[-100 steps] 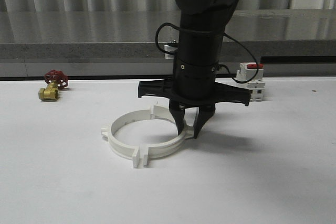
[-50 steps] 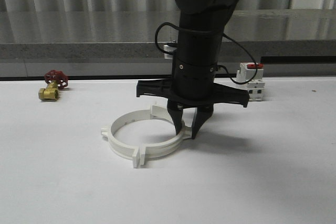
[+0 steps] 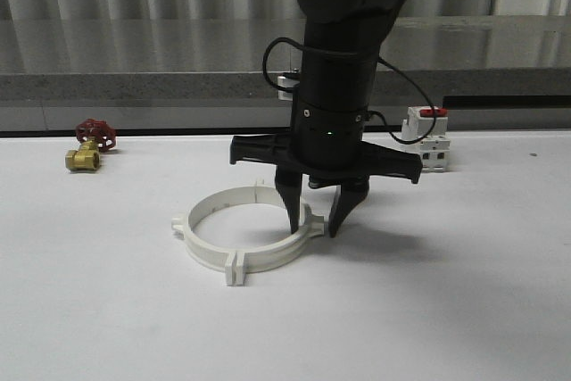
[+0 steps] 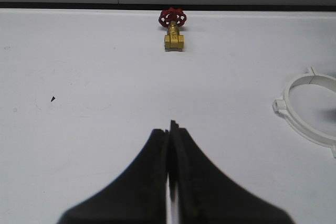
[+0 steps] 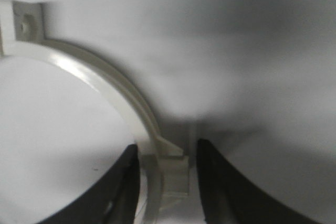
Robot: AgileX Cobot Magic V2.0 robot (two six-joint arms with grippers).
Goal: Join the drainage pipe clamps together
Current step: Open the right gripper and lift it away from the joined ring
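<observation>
The two white drainage pipe clamps (image 3: 214, 252) lie flat on the white table, joined into one ring, with their end tabs meeting at the front (image 3: 236, 270) and at the back. My right gripper (image 3: 313, 229) points straight down over the ring's right side. It is open, and its fingers stand on either side of the side lug (image 5: 173, 174) with a gap on each side. The curved band (image 5: 105, 77) runs away from the lug. My left gripper (image 4: 170, 129) is shut on nothing, above bare table to the left of the ring (image 4: 299, 124).
A brass valve with a red handwheel (image 3: 89, 144) (image 4: 173, 30) lies at the back left. A white breaker with a red top (image 3: 428, 136) stands at the back right, behind the right arm. A grey ledge (image 3: 134, 86) bounds the table's far edge.
The right gripper's fingers have spread apart and let go of the ring's right side. The ring now lies flatter, its back tabs lower than before.
</observation>
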